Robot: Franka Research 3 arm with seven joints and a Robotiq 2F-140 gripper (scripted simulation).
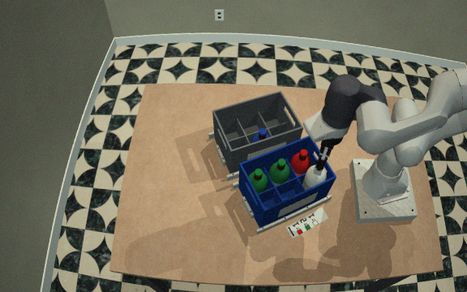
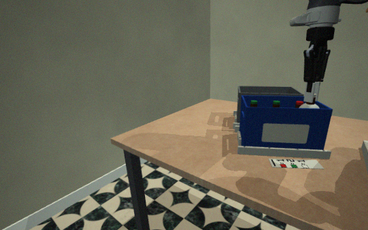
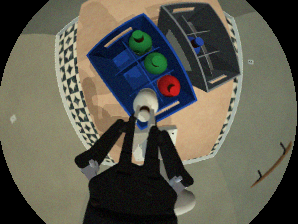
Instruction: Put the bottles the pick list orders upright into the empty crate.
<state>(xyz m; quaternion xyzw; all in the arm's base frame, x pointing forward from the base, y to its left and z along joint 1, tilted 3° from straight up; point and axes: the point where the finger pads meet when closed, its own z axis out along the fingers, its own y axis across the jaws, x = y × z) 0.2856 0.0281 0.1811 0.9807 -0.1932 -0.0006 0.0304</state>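
My gripper is shut on the neck of a white bottle, which hangs upright, partly lowered into the corner compartment of the blue crate nearest the robot base. In the side view only the bottle's shoulder shows above the crate rim, under the fingers. Two green bottles and a red bottle stand in the crate's back row. A blue bottle stands in the grey crate behind. The pick list lies in front of the blue crate with red, green and white marks.
The two crates stand side by side, almost touching, each on grey rails. The robot's base plate sits on the table to the right of the blue crate. The two front-left compartments of the blue crate hold nothing.
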